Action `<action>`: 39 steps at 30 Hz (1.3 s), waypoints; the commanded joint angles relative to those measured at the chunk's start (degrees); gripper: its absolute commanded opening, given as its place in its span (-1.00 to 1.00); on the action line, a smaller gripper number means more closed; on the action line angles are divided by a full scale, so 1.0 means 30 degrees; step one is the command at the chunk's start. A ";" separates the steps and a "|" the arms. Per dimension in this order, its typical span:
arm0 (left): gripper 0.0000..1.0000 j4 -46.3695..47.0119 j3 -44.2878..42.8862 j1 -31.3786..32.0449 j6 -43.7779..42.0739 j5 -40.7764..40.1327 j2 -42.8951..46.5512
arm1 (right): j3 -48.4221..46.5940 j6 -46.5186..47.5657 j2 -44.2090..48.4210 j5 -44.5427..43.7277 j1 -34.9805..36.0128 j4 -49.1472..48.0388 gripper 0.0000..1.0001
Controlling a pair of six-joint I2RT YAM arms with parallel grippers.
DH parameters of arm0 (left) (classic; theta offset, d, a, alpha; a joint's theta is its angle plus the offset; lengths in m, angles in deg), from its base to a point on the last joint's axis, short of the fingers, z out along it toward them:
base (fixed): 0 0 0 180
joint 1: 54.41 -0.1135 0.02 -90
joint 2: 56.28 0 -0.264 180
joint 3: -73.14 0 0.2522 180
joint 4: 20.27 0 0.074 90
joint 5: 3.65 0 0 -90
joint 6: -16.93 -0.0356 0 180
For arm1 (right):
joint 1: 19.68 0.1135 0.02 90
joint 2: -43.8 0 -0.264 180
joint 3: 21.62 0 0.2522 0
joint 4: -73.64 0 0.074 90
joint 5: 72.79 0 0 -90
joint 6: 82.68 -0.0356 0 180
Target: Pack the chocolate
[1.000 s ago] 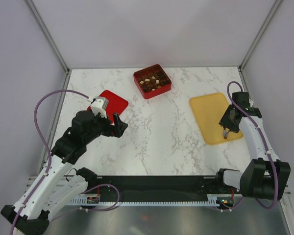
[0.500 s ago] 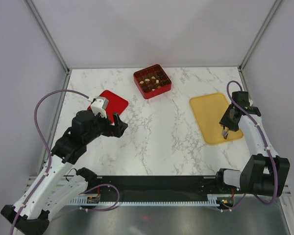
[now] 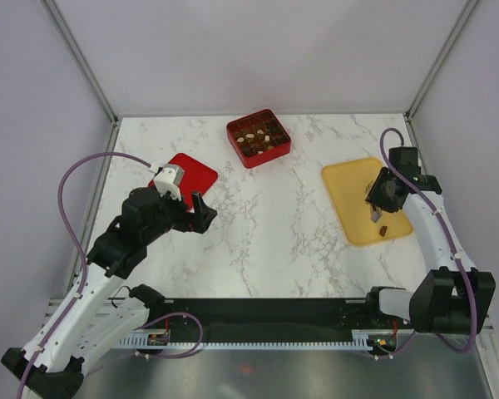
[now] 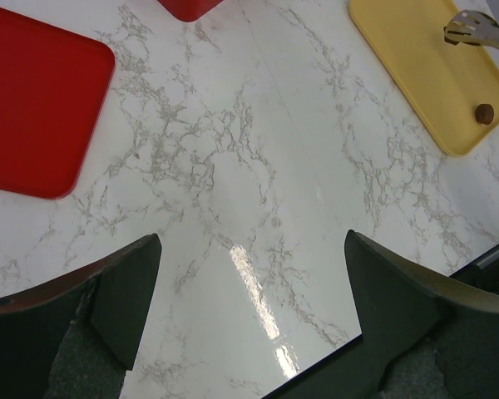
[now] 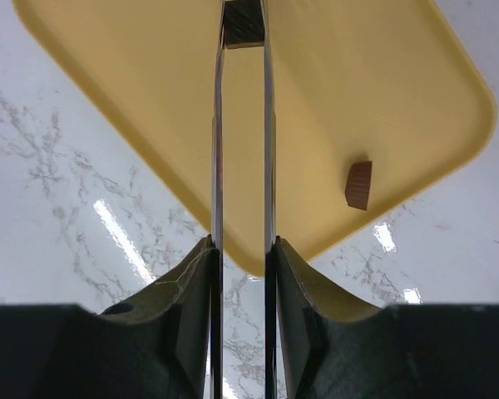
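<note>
Right wrist view: brown chocolate piece (image 5: 358,184) lying on yellow tray (image 5: 358,75), beside right gripper (image 5: 243,25), tips narrowly parted; cannot tell whether gripping anything. Left gripper (image 4: 251,239) spread wide above marble table (image 4: 233,166).

Got the left arm (image 3: 108,249) folded at the elbow and leaning in toward the middle, with the left gripper (image 4: 251,258) spread wide and nothing between the jaws. Over to the right arm (image 3: 437,237): reaching up and forward, wrist tipped down. Got the right gripper (image 3: 377,213) pointing downward with its thin fingers (image 5: 217,125) parallel and only a slim gap between them. Can't tell if pinching anything, honestly.
</note>
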 commanded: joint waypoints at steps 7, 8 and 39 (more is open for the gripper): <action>0.99 0.0204 -0.0190 -0.0041 -0.0646 -0.0071 0.0108 | -0.5432 -0.1358 -0.2981 -0.0926 0.4827 -0.0956 -0.20; 0.99 0.0233 -0.0190 -0.0041 -0.0617 -0.0100 0.0108 | -0.6598 -0.1417 -0.4088 -0.1072 0.5243 -0.1246 -0.20; 0.99 0.0117 -0.0161 -0.0041 -0.0763 -0.0803 0.0167 | -2.2899 0.2361 -1.9010 -0.1807 1.0140 -0.6258 -0.16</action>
